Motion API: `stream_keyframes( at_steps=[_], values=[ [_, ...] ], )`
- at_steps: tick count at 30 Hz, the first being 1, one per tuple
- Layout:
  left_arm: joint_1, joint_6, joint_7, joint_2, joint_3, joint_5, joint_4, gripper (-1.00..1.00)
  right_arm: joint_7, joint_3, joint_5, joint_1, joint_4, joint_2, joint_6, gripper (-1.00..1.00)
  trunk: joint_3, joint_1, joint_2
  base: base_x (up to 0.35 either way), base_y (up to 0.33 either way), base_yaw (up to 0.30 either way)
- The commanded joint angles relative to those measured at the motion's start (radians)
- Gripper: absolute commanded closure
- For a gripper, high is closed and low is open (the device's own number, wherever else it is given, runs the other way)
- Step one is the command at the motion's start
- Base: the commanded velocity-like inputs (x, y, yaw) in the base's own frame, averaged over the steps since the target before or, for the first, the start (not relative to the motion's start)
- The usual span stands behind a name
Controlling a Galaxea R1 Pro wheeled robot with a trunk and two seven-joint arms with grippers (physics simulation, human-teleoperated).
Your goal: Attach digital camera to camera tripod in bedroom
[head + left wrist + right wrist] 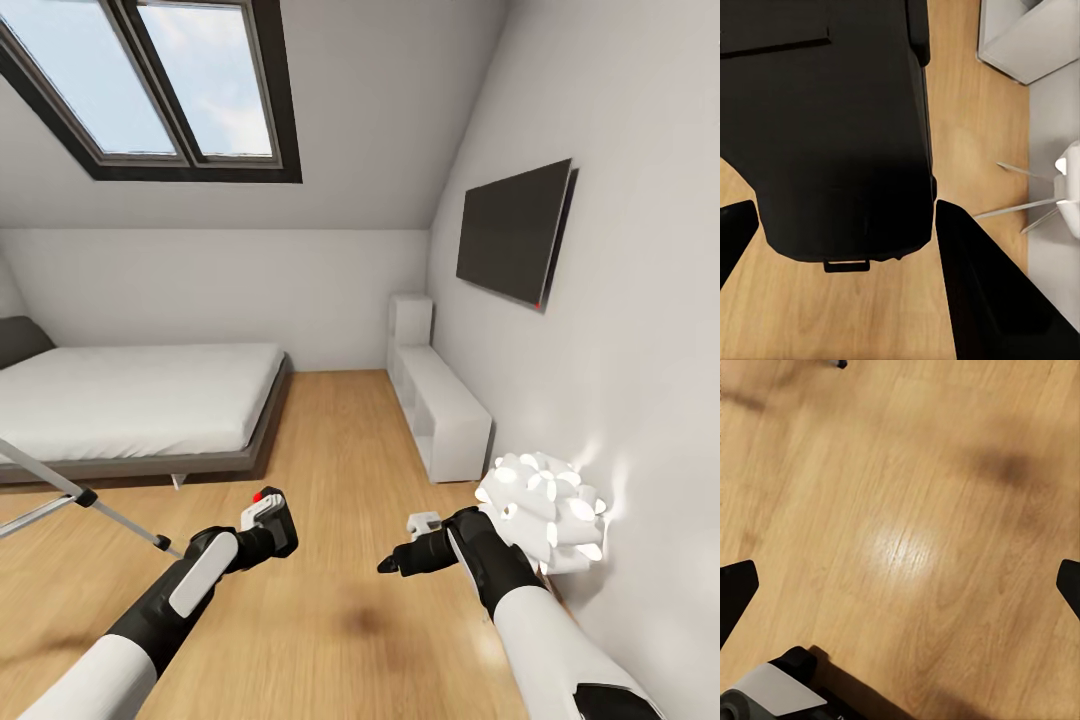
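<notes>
One digital camera point(272, 520), red button up, sits clamped in the left gripper point(262, 535) at seven o'clock in the head view. Beyond it, at nine o'clock, slant the camera tripod point(80, 497) legs. The right gripper point(425, 545), jaws spread and holding nothing, hangs over wood floor point(915, 525).

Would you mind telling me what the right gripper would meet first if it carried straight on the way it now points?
Probably the bare wood floor: the right gripper, open and empty, looks straight down at the planks, with nothing between its fingertips.
</notes>
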Motion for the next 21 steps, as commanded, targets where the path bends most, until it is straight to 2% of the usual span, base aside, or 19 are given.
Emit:
stream_keyframes(
  at_steps=[1, 6, 21],
  values=[
    [-0.001, 0.001, 0.008, 0.001, -0.004, 0.007, -0.002, 1.00, 0.009, -0.008, 0.011, -0.001, -0.001, 0.002, 0.003, -1.00, -0.001, 0.000, -0.001, 0.000, 0.000, 0.000],
    [-0.001, 0.001, 0.007, 0.001, -0.004, 0.007, -0.001, 1.00, 0.009, -0.008, 0.010, -0.001, -0.001, 0.002, 0.003, -1.00, -0.001, 0.000, -0.001, 0.000, 0.000, 0.000],
    [-0.001, 0.002, -0.003, 0.002, -0.006, 0.007, 0.010, 1.00, 0.011, -0.008, 0.008, -0.001, 0.002, 0.001, 0.004, -1.00, 0.046, -0.058, 0.104, 0.000, 0.000, 0.000]
  ],
)
